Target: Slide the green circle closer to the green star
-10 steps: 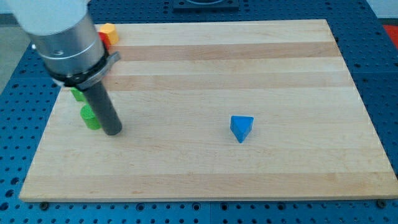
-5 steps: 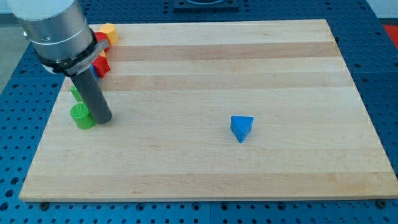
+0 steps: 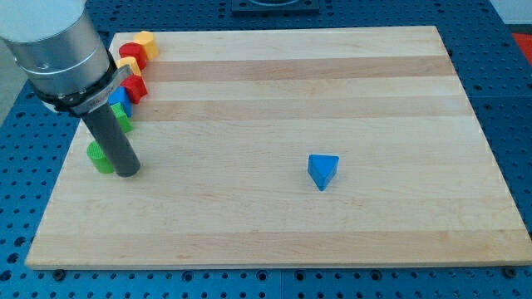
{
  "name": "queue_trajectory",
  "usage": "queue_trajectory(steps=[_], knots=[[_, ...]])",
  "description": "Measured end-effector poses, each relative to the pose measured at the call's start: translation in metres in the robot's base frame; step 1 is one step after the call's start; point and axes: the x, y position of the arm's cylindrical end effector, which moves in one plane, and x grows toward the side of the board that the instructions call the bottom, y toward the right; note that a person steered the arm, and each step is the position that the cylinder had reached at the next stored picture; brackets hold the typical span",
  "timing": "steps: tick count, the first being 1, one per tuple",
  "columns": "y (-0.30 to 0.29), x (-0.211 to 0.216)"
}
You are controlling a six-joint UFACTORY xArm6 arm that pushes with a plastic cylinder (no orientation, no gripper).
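Observation:
The green circle (image 3: 100, 158) is a short green cylinder near the board's left edge. My tip (image 3: 126, 172) stands right beside it on the view's right, touching or nearly touching it. The green star (image 3: 123, 121) sits just above, partly hidden behind the rod, a short gap from the circle.
A row of blocks lies at the top left: a blue block (image 3: 118, 100), a red block (image 3: 135, 87), a yellow block (image 3: 128, 66), another red block (image 3: 133, 53) and an orange-yellow block (image 3: 146, 41). A blue triangle (image 3: 322, 170) sits right of centre. The board's left edge (image 3: 62, 170) is close.
My tip moved left across the board and the green circle slid left with it, towards the left edge. The arm's body moved left, uncovering the red, blue and yellow blocks.

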Motion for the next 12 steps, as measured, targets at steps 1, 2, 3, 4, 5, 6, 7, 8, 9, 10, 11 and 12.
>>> queue_trajectory(steps=[1,2,3,4,5,6,7,8,9,10,11,12], knots=[[0.000,0.015],[-0.007,0.037],[-0.029,0.035],[-0.044,0.018],[-0.045,0.010],[-0.045,0.015],[-0.045,0.016],[-0.046,0.004],[-0.046,-0.004],[-0.046,-0.001],[-0.046,-0.002],[-0.046,-0.004]])
